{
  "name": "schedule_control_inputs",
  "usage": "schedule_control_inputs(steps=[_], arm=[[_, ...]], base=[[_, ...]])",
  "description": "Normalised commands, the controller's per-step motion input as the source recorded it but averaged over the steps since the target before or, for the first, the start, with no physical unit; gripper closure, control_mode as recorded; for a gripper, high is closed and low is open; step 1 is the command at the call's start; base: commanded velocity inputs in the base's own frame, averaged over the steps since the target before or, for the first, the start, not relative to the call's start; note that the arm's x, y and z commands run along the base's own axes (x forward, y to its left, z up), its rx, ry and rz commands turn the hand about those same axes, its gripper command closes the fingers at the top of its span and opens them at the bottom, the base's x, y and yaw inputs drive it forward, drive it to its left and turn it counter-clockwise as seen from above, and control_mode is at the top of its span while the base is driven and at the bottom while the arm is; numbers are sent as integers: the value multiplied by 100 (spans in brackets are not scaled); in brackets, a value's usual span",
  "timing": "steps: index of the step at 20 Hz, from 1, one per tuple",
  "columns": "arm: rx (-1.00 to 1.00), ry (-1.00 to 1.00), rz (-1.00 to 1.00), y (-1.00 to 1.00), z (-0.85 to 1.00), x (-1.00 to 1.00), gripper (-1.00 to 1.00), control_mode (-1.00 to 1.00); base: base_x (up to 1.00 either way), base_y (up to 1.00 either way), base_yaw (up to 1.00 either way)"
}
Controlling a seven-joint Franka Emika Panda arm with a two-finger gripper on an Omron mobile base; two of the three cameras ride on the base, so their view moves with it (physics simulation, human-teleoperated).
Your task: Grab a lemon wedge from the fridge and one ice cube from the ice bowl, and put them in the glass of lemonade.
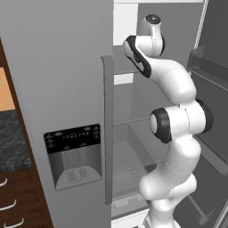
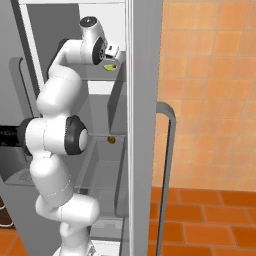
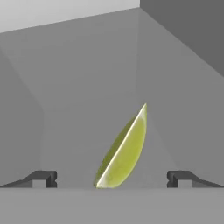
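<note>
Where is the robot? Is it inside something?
It looks like a kitchen, and the arm is reaching into an open fridge. You can tell from the grey door with its long handle and black dispenser panel, the shelves inside, and a lemon wedge sitting between the open gripper tips.

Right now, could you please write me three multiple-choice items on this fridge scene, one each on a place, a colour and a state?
1. Where does the lemon wedge lie in the hand view?
A. between the two fingertips
B. left of both fingertips
C. outside the fridge

2. What colour is the lemon wedge?
A. red
B. yellow-green
C. black

3. How is the gripper?
A. shut with nothing in it
B. shut on the wedge
C. open, jaws wide apart

Answers:
1 A: the wedge sits midway between the tips, against the grey inner walls.
2 B: its flesh and rind show yellow-green.
3 C: both tips stand far from the wedge, touching nothing.
</note>
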Motion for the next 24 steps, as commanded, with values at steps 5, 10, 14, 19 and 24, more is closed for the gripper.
schedule_control_inputs(steps=[5, 10, 14, 19, 24], arm=[[0, 5, -12, -9, -11, 56, -100, -100], [0, 2, -4, 0, 0, 2, -100, -100], [0, 15, -11, 0, -4, 6, -100, -100], [0, 16, -13, -2, 0, 1, -100, -100], [0, 7, -8, 0, -17, 8, -100, -100]], base=[[0, 0, 0], [0, 0, 0], [0, 0, 0], [0, 0, 0], [0, 0, 0]])
